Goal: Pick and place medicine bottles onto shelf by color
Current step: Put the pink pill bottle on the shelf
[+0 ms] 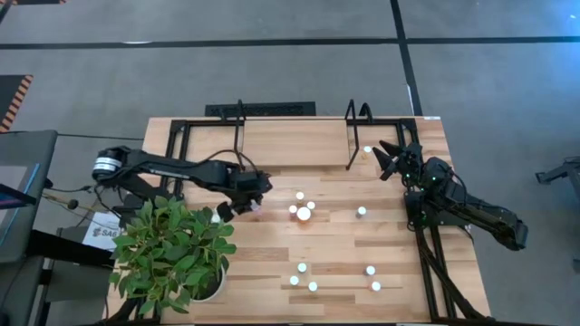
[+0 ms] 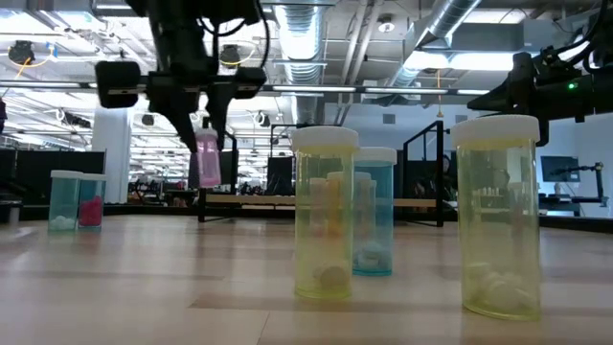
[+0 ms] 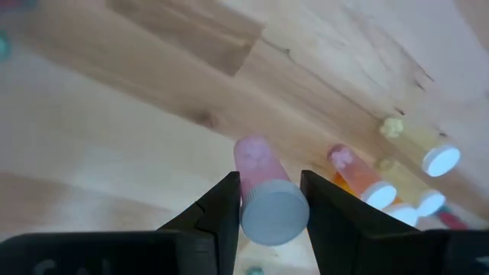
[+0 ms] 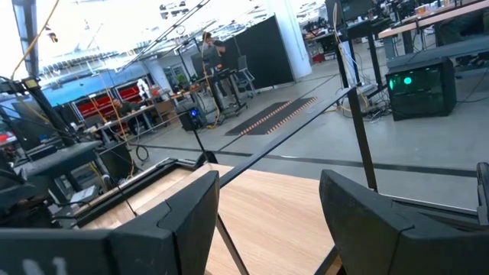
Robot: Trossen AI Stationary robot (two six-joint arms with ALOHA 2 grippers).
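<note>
Two clear yellowish plastic bottles with pale round caps stand closest to the low camera: one at the right (image 2: 497,216), another nearer the middle (image 2: 326,211), with a teal bottle (image 2: 374,213) just behind that one. All three are upright on the light wood tabletop (image 2: 144,287). Far off at the left of that view a teal bottle (image 2: 64,199) and a pink one (image 2: 91,200) stand side by side, touching or nearly so.

Above them the left gripper (image 2: 205,123) hangs clear of the table with a small pink bottle (image 2: 207,156) pinched between its dark fingers (image 3: 221,215). Seen from its wrist, the fingers clamp just under the pale cap and the pink body points away from the camera toward the wood. In the low view the bottle hangs roughly upright, its long axis vertical, well off the tabletop.

From overhead, the left gripper (image 1: 246,205) sits left of centre, beside a tight cluster of white-capped bottles (image 1: 302,209). One bottle (image 1: 362,212) stands alone to the right, and five or so more (image 1: 313,286) are scattered across the near half of the table. A leafy green potted plant (image 1: 172,249) fills the near left corner, just beside the left arm.

The low black metal-bar shelf with its wood board (image 1: 290,136) runs along the far edge, with one white cap (image 1: 368,150) near its right upright loop. The right gripper (image 1: 388,156) waits just beside that end, its fingers spread wide and holding nothing.
</note>
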